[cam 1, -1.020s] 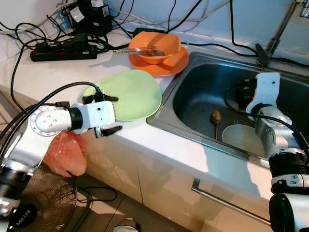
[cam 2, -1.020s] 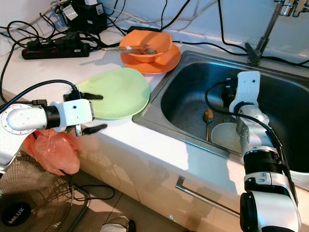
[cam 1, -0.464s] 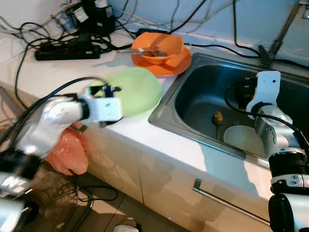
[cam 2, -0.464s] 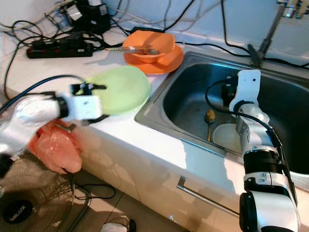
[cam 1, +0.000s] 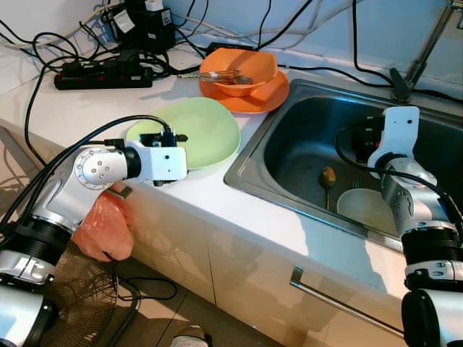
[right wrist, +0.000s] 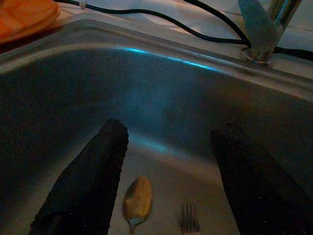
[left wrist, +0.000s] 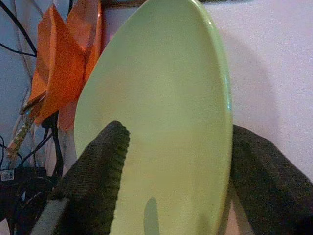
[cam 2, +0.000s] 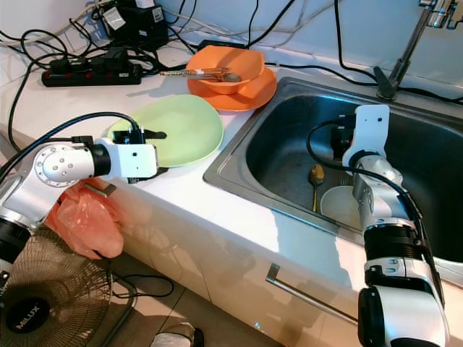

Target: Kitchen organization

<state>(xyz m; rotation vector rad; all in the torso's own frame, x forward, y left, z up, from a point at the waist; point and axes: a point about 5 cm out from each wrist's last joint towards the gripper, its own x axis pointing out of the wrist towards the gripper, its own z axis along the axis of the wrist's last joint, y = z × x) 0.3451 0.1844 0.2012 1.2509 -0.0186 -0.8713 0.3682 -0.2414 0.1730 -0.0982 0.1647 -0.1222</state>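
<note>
you're facing a white kitchen counter (cam 1: 87, 101) with a steel sink (cam 1: 304, 137) on the right. a second ago the left gripper (cam 1: 171, 157) sat at the green plate's (cam 1: 195, 130) near-left rim; it has since pushed in, one finger above and one below the rim, parted, not yet clamped. the right gripper (right wrist: 164, 186) hangs spread and empty over the spoon (right wrist: 137, 203) in the sink.

Silver jointed arms, white wrist housings, black cables, ribbed black claw fingers (left wrist: 98, 176).
</note>
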